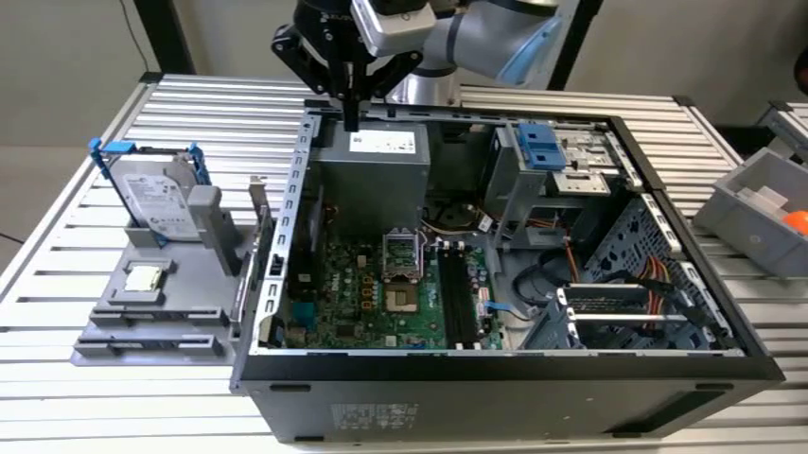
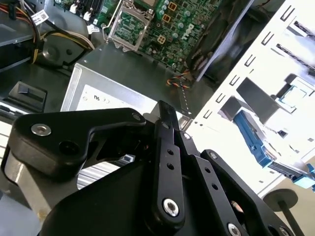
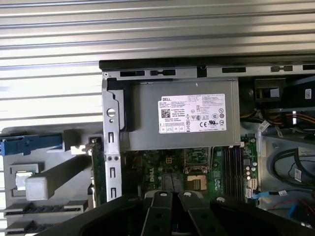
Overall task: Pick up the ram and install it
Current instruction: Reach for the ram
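The ram (image 1: 265, 248) sits in the long low slots at the front of the grey holder (image 1: 151, 322), just outside the open computer case's (image 1: 505, 364) wall on the exterior view's left. In the first wrist view an expansion card shows as a green strip beside that wall. My gripper (image 1: 351, 119) hangs over the case's back edge, above the power supply (image 1: 373, 165), well away from the ram. Its black fingers (image 2: 166, 114) are shut together with nothing between them. The dark memory slots (image 1: 455, 298) lie on the motherboard inside the case.
A silver hard drive in a blue frame (image 1: 158, 199) and a small square processor chip (image 1: 143, 277) sit on the same holder. Drive cages and cables (image 1: 606, 284) crowd the case's other side. A grey bin (image 1: 758, 213) stands at the exterior view's right.
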Action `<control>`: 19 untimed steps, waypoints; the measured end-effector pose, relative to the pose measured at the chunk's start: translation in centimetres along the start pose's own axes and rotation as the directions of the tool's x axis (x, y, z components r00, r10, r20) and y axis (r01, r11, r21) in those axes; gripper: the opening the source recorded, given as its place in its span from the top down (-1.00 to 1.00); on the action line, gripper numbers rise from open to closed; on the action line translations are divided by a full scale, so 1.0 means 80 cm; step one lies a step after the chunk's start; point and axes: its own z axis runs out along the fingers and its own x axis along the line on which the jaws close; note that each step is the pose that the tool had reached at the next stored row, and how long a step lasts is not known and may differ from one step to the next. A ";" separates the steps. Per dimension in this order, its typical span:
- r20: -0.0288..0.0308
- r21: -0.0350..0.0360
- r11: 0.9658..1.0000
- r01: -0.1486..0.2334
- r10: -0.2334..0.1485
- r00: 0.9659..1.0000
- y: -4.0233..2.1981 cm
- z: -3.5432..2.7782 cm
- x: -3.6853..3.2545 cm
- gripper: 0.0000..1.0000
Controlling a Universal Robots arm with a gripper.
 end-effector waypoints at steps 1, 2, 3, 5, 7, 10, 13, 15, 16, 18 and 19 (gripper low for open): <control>0.000 0.000 1.000 0.000 0.000 1.000 -0.0001 0.0000 0.0006 1.00; 0.000 0.000 1.000 0.000 0.000 1.000 -0.0001 0.0000 0.0012 1.00; 0.000 0.000 1.000 0.000 0.000 1.000 -0.0002 0.0000 0.0018 1.00; 0.000 0.000 1.000 0.000 0.000 1.000 -0.0003 0.0000 0.0033 1.00; 0.000 0.000 1.000 0.002 -0.002 1.000 -0.0004 -0.0001 0.0047 1.00; 0.000 0.000 1.000 0.007 -0.007 1.000 -0.0005 -0.0001 0.0070 1.00; -0.001 0.000 1.000 0.012 -0.012 1.000 -0.0007 -0.0002 0.0096 1.00; -0.001 0.000 1.000 0.015 -0.015 1.000 -0.0008 -0.0002 0.0115 1.00; -0.001 0.000 1.000 0.017 -0.017 1.000 -0.0009 -0.0002 0.0125 1.00; -0.002 0.000 1.000 0.018 -0.018 1.000 -0.0010 -0.0001 0.0144 1.00; -0.003 0.000 1.000 0.019 -0.019 1.000 -0.0011 -0.0001 0.0152 1.00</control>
